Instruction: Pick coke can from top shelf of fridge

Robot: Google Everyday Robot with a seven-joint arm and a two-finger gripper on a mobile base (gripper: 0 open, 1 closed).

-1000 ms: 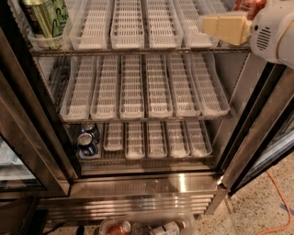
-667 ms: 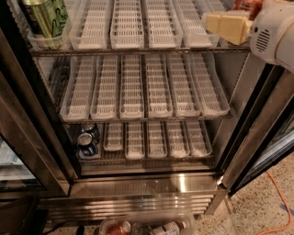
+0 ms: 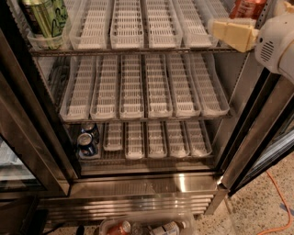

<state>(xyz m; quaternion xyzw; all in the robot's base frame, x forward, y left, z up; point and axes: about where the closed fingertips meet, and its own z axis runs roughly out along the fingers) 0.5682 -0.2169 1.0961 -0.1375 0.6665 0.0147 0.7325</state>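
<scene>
My hand [image 3: 225, 31] hovers at the right end of the fridge's [image 3: 138, 183] top shelf [image 3: 133, 49], beside the coke can [image 3: 248, 8]; it is open.

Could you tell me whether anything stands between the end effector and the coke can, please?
Nothing visible does. The end effector sits just before the coke can at the right end of the top shelf; the green can stands far left.

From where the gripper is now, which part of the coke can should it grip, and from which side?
Probably the round side wall of the coke can, from the open front of the fridge: it sits far right on the top shelf, top out of view, gripper before it.
</scene>
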